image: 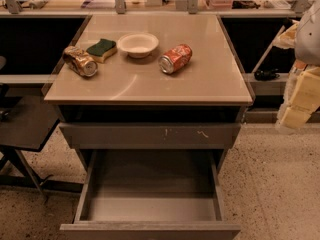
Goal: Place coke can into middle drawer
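The tabletop [200,79] caps a grey cabinet. Below its front edge the middle drawer [150,186] stands pulled out, its floor bare. Above that, the scratched drawer front [150,135] sits almost flush.

The gripper [300,101] hangs off the right edge, outside the tabletop and well apart from everything on it. Whether it is released or clenched I cannot tell.

A bowl [138,44] rests near the back edge, slightly left of middle. The coke can [175,58] lies on its side just beside the bowl, to the right, one silver end turned toward the front-left corner. A gold can [80,61] lies near the left edge, with a sponge [102,49] between it and the bowl.

The step in hand looks like the reach for the coke can, since nothing is picked up yet. Done well, the gripper would come in from the right and above and close across the can's round body, not its ends. It should stay clear of the bowl, because a sideways nudge could roll the can. The lift must then clear the front edge before lowering into the drawer.
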Action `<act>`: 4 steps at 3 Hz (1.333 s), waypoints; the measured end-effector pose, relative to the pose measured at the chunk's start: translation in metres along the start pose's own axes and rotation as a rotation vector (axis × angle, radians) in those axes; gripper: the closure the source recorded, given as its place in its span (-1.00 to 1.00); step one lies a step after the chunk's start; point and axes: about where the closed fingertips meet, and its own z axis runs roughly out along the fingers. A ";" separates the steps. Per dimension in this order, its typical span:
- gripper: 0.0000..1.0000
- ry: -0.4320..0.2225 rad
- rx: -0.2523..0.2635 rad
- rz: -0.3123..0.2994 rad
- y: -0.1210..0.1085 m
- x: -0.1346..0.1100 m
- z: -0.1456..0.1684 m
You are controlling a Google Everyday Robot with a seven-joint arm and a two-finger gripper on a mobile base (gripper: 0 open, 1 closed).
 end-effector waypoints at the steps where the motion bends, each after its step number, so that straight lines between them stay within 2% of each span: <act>1: -1.00 0.000 0.000 0.000 0.000 0.000 0.000; 2: -1.00 -0.016 0.009 -0.014 -0.012 -0.009 0.003; 3: -1.00 -0.063 0.026 -0.061 -0.051 -0.050 0.025; 4: -1.00 -0.108 0.018 -0.117 -0.094 -0.104 0.057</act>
